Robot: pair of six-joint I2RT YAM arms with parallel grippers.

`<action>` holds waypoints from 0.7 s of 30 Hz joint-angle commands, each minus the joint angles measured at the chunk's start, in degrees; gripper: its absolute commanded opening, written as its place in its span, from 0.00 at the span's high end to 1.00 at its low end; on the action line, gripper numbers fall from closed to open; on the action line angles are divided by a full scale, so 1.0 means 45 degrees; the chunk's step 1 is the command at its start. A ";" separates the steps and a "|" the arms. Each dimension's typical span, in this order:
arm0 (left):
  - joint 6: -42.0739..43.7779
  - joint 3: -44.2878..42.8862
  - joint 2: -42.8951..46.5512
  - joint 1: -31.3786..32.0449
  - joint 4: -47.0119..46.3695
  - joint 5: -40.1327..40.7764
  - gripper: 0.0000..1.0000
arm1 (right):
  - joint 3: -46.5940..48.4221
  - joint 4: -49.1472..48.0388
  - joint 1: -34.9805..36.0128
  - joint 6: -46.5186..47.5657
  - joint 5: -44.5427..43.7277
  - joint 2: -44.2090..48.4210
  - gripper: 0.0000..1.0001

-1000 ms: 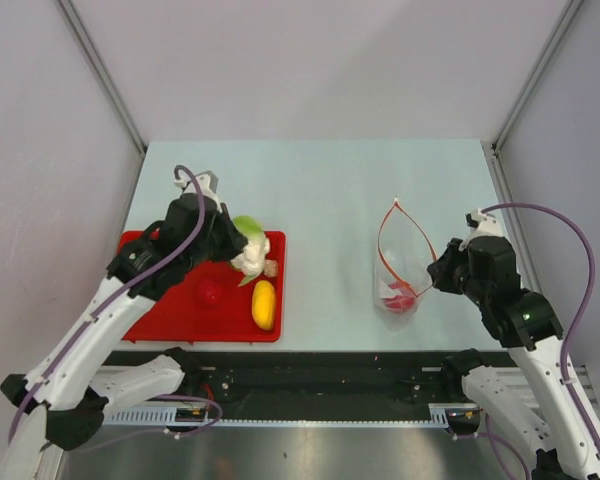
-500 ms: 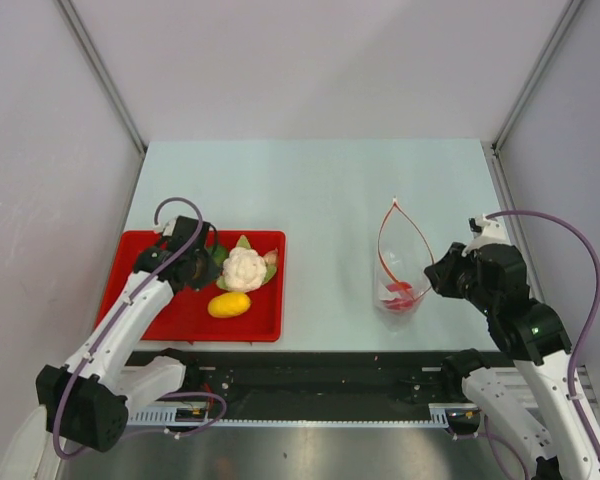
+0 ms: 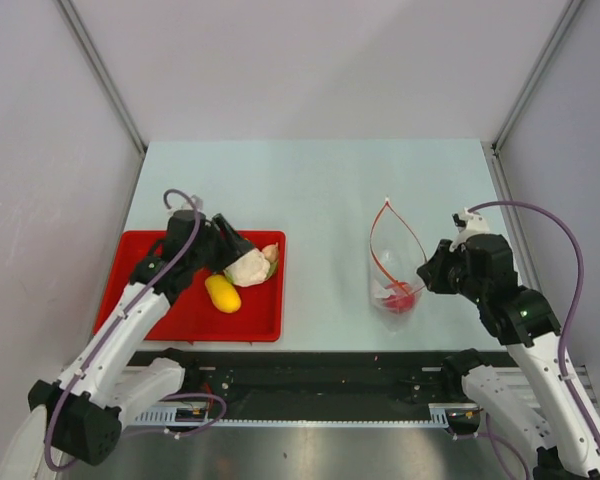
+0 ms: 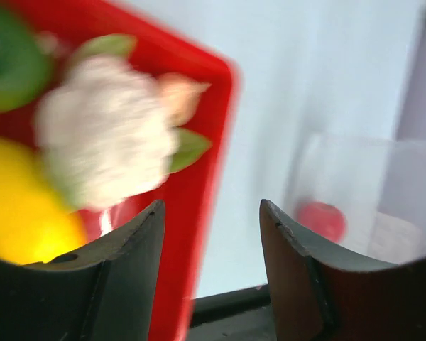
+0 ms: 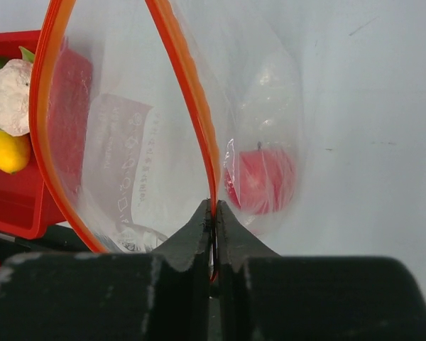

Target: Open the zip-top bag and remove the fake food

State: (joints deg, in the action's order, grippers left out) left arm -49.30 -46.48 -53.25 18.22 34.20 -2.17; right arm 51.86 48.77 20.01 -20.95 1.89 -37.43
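Red-rimmed clear bag [image 3: 394,262] stands upright on the pale surface [image 3: 320,190], right side, mouth wide open, well apart from the red tray [image 3: 262,318] on the left. Right hand [image 5: 214,212] is closed tight on the bag's red zip strip at the near edge of the mouth, holding it up. One red ball [image 5: 259,181] lies at the bottom inside the bag.

Left hand [image 4: 211,217] hovers over the right part of the tray, fingers spread, nothing between them. On the tray lie a white cauliflower [image 3: 248,268] with green leaves and a yellow oval piece [image 3: 222,293] touching its left side. A green piece [image 4: 7,60] shows at the tray's far side in the left wrist view, which is blurred.
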 commanded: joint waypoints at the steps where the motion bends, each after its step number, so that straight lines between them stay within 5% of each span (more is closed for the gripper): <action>1: 0.0505 -0.1894 -0.1423 0.1826 -0.4505 -0.2386 0.40 | 0.0390 -0.0701 0.0415 0.0417 -0.0400 -0.0275 0.95; 11: 0.1812 -0.9836 -0.8272 0.7118 -0.4321 -0.3051 0.57 | 0.0957 -0.0428 0.0436 -0.0266 -0.0811 -0.0842 1.00; 17: 0.2947 -1.3590 -1.1441 0.8216 -0.0612 -0.2254 0.85 | 0.1425 0.0059 0.0417 -0.0558 -0.1142 -0.0454 1.00; 21: 0.2927 -1.4435 -1.2303 0.8490 0.0797 -0.1512 0.87 | 0.1543 0.0449 0.0436 -0.0716 -0.1221 -0.0198 1.00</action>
State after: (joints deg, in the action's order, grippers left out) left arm -38.63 -106.56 -105.84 55.90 27.33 -13.21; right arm 55.81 49.43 21.91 -22.74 -2.09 -39.92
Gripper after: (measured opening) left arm 0.122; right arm 0.011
